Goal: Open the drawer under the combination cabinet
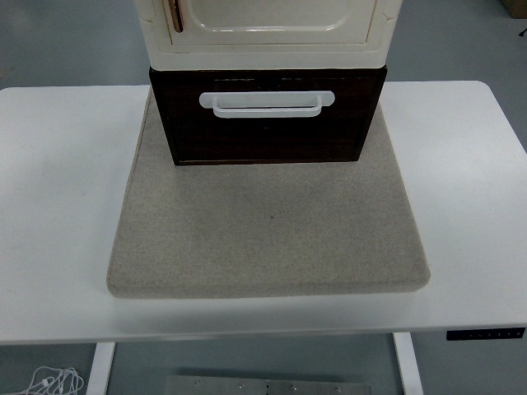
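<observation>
Nothing of the task had been done at this moment, as far as the view showed. The dark wooden drawer [268,132] sat at the upper centre of the frame, directly beneath the cream-coloured cabinet [268,37] stacked on top of it, and its front looked flush with the body, so it appeared fully closed. Its white handle [267,104] ran across the upper part of the drawer front, untouched. The whole unit stood at the far edge of a grey felt mat [268,230], which covered the middle of the white table [58,189]; the stretch of mat below the drawer in the frame lay bare, leaving room for the drawer to slide out toward the bottom of the picture. Neither robot arm had entered the frame from the left or right edge, so the state of the fingers could not be told. Judging from this, every step was still ahead: reaching in, hooking the handle, and pulling the drawer toward the near edge.
</observation>
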Motion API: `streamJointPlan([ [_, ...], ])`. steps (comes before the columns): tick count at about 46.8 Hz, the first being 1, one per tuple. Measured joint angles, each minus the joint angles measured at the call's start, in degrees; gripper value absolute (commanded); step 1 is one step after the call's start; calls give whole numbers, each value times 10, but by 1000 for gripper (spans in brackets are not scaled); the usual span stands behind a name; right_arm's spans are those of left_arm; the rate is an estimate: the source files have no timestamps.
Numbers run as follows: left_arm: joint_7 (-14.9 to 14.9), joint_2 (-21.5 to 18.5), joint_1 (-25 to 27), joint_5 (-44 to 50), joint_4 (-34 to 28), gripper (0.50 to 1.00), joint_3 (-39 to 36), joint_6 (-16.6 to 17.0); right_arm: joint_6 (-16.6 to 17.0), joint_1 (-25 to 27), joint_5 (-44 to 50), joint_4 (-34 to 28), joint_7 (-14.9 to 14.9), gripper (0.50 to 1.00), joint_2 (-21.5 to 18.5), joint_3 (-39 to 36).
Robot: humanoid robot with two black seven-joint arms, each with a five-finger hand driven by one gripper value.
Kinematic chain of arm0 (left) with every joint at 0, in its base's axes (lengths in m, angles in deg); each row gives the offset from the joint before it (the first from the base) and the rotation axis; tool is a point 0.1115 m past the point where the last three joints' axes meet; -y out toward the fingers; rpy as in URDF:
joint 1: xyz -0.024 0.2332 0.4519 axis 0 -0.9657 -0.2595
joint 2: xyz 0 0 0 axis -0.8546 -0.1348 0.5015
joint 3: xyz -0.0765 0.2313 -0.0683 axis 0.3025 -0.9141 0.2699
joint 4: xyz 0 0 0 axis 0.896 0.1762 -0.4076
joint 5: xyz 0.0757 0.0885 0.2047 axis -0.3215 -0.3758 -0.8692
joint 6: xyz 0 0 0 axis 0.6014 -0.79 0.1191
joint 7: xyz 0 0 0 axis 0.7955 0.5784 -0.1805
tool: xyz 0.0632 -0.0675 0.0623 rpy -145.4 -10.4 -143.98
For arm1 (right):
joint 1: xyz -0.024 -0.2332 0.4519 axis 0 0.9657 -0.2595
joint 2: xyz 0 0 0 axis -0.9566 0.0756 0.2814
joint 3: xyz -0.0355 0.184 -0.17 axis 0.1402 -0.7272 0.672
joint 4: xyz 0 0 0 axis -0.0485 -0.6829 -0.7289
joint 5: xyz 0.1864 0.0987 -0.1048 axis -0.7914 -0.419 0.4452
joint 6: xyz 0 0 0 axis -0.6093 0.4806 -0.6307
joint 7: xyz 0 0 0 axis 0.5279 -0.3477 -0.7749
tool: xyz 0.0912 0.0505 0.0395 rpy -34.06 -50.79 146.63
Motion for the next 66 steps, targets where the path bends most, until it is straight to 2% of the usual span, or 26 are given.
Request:
streamJointPlan([
  [9, -16, 2, 2, -49, -31, 1000, -84, 0, 0, 0, 0, 0, 0, 926, 0, 0],
  [21, -93, -1, 48, -76, -65, 1000, -181, -6, 0, 0, 0, 0, 0, 928, 0, 0],
  [40, -199, 8, 59, -91, -77, 1000, -222, -8, 0, 0, 0, 0, 0, 928, 0, 0],
  [48, -234, 15, 59, -91, -80, 1000, -227, -2, 0, 0, 0, 0, 0, 928, 0, 0],
  [57, -247, 21, 59, -90, -75, 1000, -231, 6, 0, 0, 0, 0, 0, 928, 0, 0],
  [66, -256, 44, 52, -89, -53, 1000, -239, 41, 0, 0, 0, 0, 0, 928, 0, 0],
])
